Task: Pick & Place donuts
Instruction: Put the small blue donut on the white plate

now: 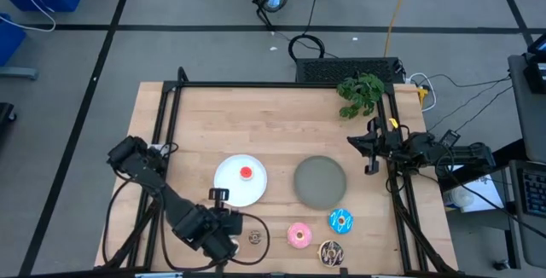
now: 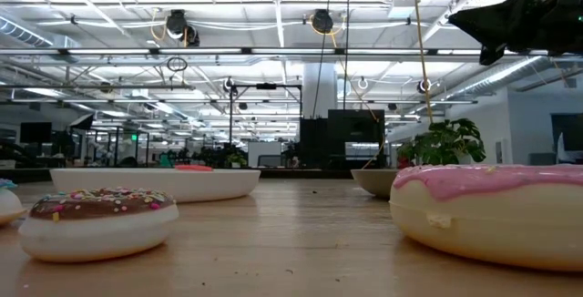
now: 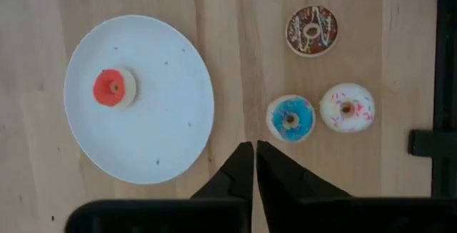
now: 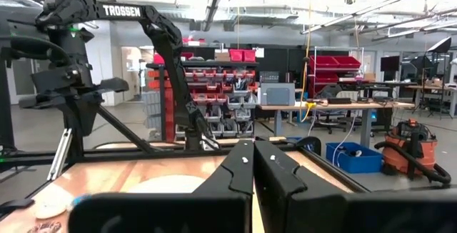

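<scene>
A tiny red donut [image 3: 114, 88] lies flat on the white plate [image 3: 164, 54]. On the bare wood beside the plate lie a tiny brown donut [image 3: 312, 31], a tiny blue one [image 3: 290, 118] and a tiny white one [image 3: 346, 107]. My left gripper [image 3: 254, 165] hangs above the table between the plate and these three, pointing down, shut and holding nothing. Near the front right lie the larger pink [image 1: 299, 234], blue sprinkled [image 1: 341, 221] and chocolate [image 1: 331, 251] donuts. My right gripper [image 1: 368, 154] waits at the table's right edge, shut.
An empty grey plate [image 1: 320, 182] stands right of the white plate [image 1: 230, 188]. A green plant [image 1: 360, 93] sits at the far right corner. A black frame [image 1: 167, 124] runs around the table's edges. Bare wood lies across the far half.
</scene>
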Motion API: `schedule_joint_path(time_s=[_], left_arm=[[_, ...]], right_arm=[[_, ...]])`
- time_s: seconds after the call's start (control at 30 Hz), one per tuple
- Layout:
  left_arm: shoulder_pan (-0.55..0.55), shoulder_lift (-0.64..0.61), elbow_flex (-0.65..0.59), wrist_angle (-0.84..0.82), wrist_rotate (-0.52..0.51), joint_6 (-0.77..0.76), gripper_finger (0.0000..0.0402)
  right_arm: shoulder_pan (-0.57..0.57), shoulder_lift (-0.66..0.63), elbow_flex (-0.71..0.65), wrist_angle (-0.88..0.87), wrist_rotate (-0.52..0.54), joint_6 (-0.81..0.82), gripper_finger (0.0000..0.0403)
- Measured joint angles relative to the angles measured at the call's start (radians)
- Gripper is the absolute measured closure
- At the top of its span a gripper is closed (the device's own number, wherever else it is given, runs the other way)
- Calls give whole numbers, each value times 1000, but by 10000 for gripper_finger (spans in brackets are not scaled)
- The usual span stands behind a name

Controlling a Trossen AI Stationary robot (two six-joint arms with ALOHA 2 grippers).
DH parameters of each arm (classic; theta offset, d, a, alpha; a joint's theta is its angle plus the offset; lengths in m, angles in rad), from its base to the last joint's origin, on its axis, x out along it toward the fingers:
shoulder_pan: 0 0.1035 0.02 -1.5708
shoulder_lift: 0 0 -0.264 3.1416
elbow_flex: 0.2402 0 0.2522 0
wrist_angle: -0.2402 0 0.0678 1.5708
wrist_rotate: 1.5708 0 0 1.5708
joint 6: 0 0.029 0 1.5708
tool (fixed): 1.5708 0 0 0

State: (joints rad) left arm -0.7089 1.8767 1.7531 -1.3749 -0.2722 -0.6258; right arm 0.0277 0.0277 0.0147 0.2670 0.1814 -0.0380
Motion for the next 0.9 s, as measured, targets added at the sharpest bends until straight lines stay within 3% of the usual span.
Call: schedule_joint_path(time_s=[0.37,0.6,0.73,0.9], left_arm=[[33,29,0,76,9,125,360],[43,132,0,82,85,349,353],[45,166,0,88,93,393,311],[48,180,0,110,88,415,222]], right_arm=[[0,0,0,-25,0,1,403],[0,0,0,-25,1,0,403],[0,0,0,-26,1,0,403],[0,0,0,-34,1,0,403]])
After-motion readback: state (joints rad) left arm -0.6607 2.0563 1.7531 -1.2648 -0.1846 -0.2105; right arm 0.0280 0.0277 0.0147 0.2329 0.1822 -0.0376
